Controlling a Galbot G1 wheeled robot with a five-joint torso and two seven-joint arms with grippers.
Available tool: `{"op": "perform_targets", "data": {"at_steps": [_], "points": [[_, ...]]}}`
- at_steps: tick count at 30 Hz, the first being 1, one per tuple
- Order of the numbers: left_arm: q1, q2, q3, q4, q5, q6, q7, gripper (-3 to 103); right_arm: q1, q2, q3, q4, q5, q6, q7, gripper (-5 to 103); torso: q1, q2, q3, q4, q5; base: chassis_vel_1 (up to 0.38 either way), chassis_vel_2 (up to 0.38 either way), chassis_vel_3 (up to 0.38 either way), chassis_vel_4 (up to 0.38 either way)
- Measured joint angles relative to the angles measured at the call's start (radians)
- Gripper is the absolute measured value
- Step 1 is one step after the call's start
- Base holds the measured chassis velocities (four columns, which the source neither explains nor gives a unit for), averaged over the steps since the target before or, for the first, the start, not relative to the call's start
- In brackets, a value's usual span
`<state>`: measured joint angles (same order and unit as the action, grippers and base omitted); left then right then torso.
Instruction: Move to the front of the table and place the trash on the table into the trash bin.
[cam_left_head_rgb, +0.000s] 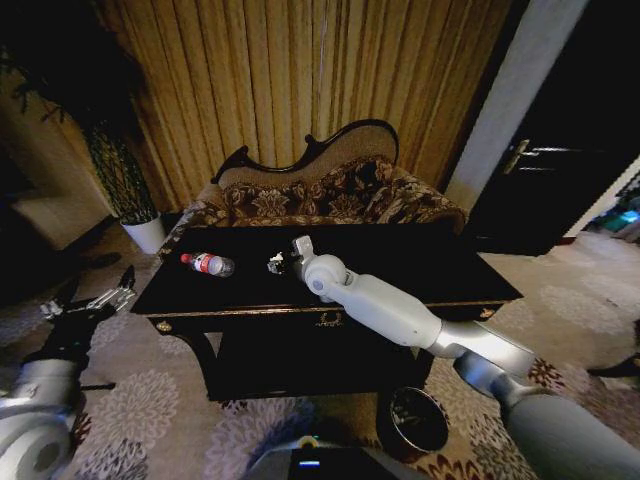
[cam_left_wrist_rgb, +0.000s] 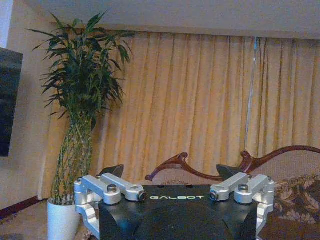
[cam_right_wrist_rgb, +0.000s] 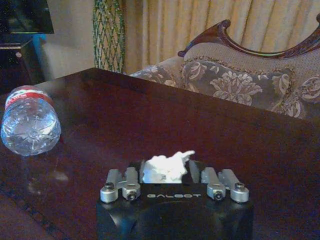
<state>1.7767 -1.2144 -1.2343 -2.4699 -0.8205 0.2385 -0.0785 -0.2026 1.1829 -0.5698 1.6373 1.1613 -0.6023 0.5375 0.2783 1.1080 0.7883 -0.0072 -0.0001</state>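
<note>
Black table (cam_left_head_rgb: 420, 275) sits in front of the sofa (cam_left_head_rgb: 330, 195), with the black trash bin (cam_left_head_rgb: 415, 420) on the carpet at its front right. Right gripper (cam_left_head_rgb: 283, 262) is out over the tabletop, fingers closing around the white paper wad (cam_right_wrist_rgb: 167, 167); the bottle (cam_left_head_rgb: 208, 264) lies on its side nearby to the left. Left gripper (cam_left_head_rgb: 95, 300) hangs off the table's left end, fingers spread open, holding nothing.

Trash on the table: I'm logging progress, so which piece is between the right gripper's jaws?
The white crumpled paper wad sits between the right gripper's jaws on the table. The clear bottle lies on its side apart, toward the robot's left.
</note>
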Motion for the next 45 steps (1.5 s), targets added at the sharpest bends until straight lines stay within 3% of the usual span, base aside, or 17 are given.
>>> {"op": "perform_targets", "data": {"at_steps": [4, 6, 9, 10, 12, 14, 28, 36, 45], "points": [[-0.001, 0.002, 0.0, 0.0, 0.0, 0.0, 0.0, 100, 0.0, -0.001, -0.001, 0.001, -0.003, 0.001, -0.001, 42, 0.0, 0.0, 0.0, 0.0, 0.0, 0.0, 0.0, 0.0, 0.0], [-0.003, 0.003, 0.0, 0.0, -0.001, 0.0, 0.0, 100, 0.002, -0.004, -0.002, 0.001, -0.006, 0.004, -0.001, 26, 0.0, 0.0, 0.0, 0.0, 0.0, 0.0, 0.0, 0.0, 0.0], [-0.002, 0.004, 0.0, 0.0, -0.001, 0.0, 0.0, 100, 0.002, -0.006, -0.003, 0.002, -0.008, 0.011, -0.001, 20, 0.0, 0.0, 0.0, 0.0, 0.0, 0.0, 0.0, 0.0, 0.0], [-0.002, 0.004, 0.0, 0.0, -0.001, 0.0, 0.0, 100, 0.002, -0.007, -0.003, 0.002, -0.01, 0.017, -0.001, 10, 0.0, 0.0, 0.0, 0.0, 0.0, 0.0, 0.0, 0.0, 0.0], [-0.002, 0.004, 0.0, 0.0, -0.001, 0.0, 0.0, 100, 0.002, -0.007, -0.003, 0.002, -0.011, 0.018, -0.001, 10, 0.0, 0.0, 0.0, 0.0, 0.0, 0.0, 0.0, 0.0, 0.0], [-0.003, 0.006, 0.001, 0.0, -0.001, 0.0, 0.0, 100, -0.002, -0.009, -0.003, 0.004, -0.013, 0.021, -0.002, 2, 0.0, 0.0, 0.0, 0.0, 0.0, 0.0, 0.0, 0.0, 0.0], [-0.003, 0.01, 0.005, 0.002, -0.002, 0.0, 0.001, 100, -0.011, -0.029, 0.004, 0.02, -0.018, 0.044, -0.024, 0, 0.0, 0.0, 0.0, 0.0, 0.0, 0.0, 0.0, 0.0, 0.0], [-0.008, 0.01, 0.012, 0.008, -0.002, -0.001, 0.002, 100, -0.036, -0.051, 0.053, 0.03, -0.051, 0.163, -0.072, 0, 0.0, 0.0, 0.0, 0.0001, 0.0, 0.0, 0.0, 0.0, 0.0], [-0.013, 0.008, 0.022, 0.012, -0.002, -0.019, 0.018, 100, -0.116, -0.13, 0.203, 0.047, -0.139, 0.28, -0.162, 0, 0.0, 0.0, 0.0, 0.0001, 0.0002, 0.0, 0.0, 0.0, 0.0]]}}
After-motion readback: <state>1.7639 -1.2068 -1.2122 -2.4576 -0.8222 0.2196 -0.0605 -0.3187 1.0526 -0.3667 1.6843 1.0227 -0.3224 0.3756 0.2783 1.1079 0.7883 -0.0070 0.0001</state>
